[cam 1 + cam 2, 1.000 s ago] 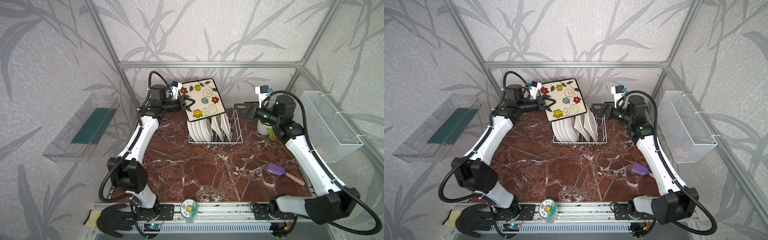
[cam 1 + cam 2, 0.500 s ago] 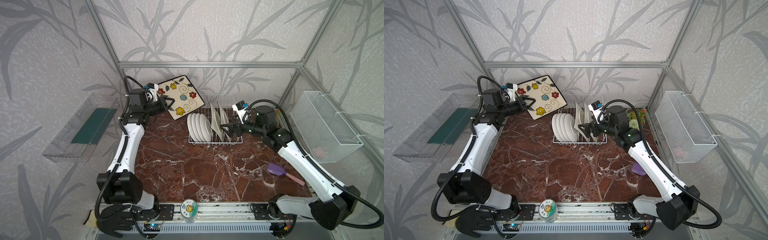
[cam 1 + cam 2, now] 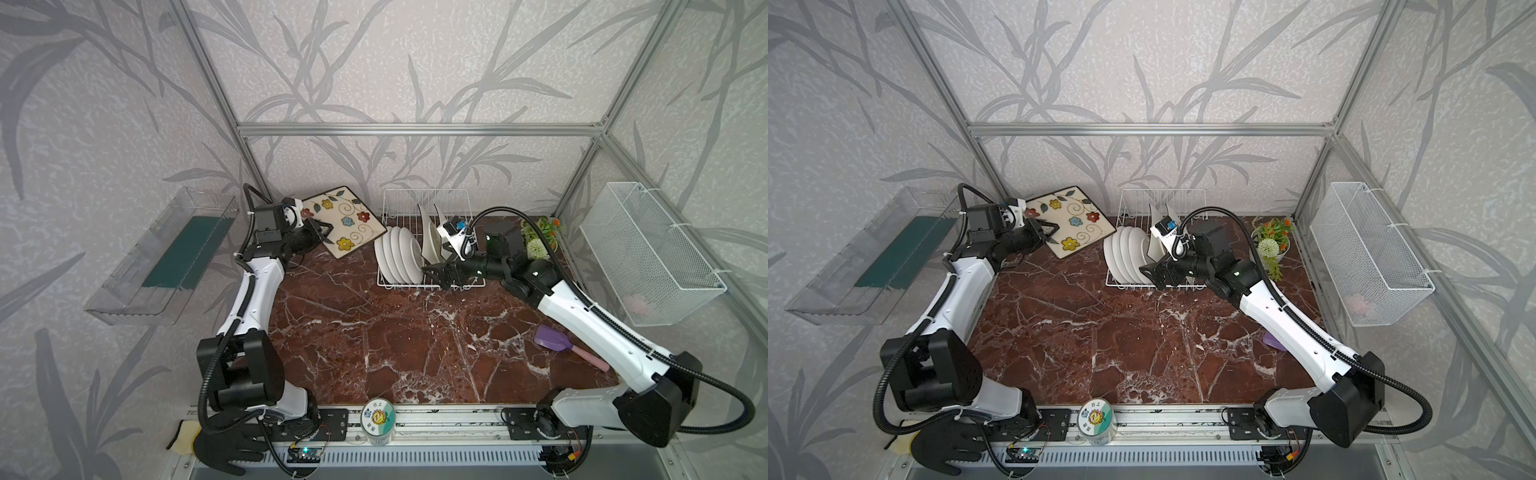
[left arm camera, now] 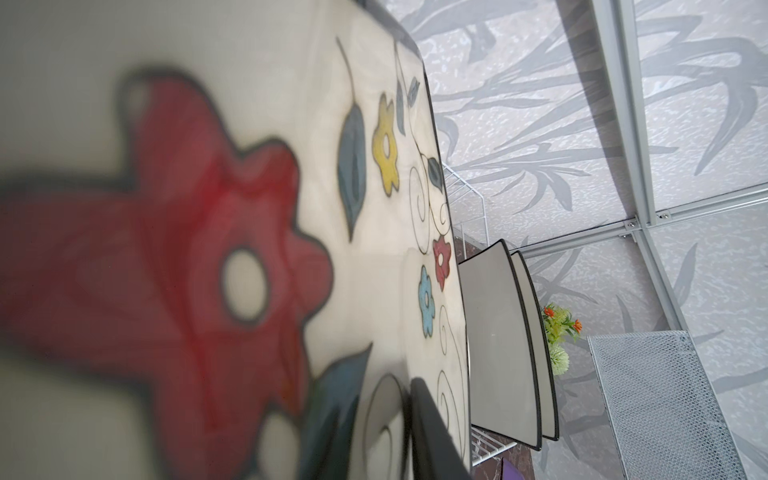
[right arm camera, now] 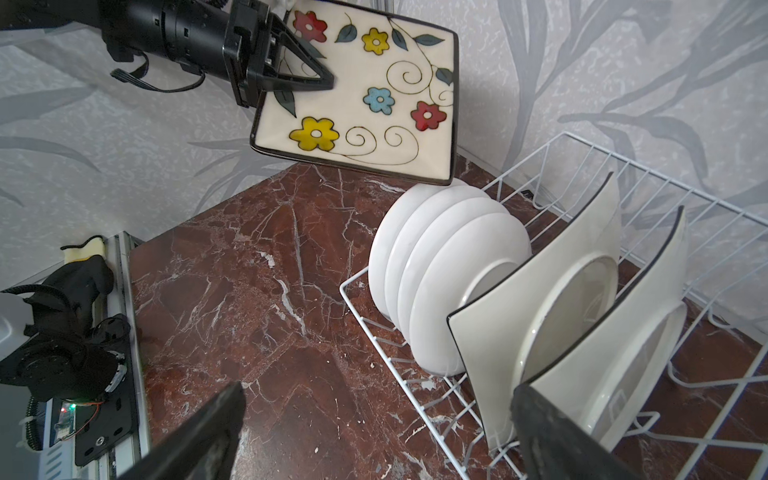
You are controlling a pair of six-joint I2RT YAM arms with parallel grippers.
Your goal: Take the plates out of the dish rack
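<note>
The table (image 3: 374,332) is spreading under everything, a polished red-brown marble slab veined in white. Toward its back edge the dish rack (image 3: 415,201) (image 5: 623,166) is standing, a rectangle of thin white wire with raised sides and upright tines.

Left of the rack and clear of its wires, a floral plate (image 3: 343,222) (image 5: 374,95) is hanging tilted above the table. It is square with curved edges, glossy cream with a dark rim, painted with red, yellow and blue flowers and black curls.

Inside the rack, two more square plates (image 5: 540,299) are leaning on edge toward its right end, pale and glossy with thin black rims. To their left, four round plates (image 3: 395,257) (image 5: 449,270) are standing in a tight row, plain smooth white on the backs that are showing.

The left gripper (image 3: 326,230) is pinching the floral plate's left edge between narrow black fingers, one finger lying across the painted face.

The right gripper (image 5: 380,390) is hovering at the rack's front edge with its jaws spread wide and nothing between them. One finger (image 5: 552,436) is sitting just in front of the nearest square plate's lower corner; whether it is touching cannot be told.
</note>
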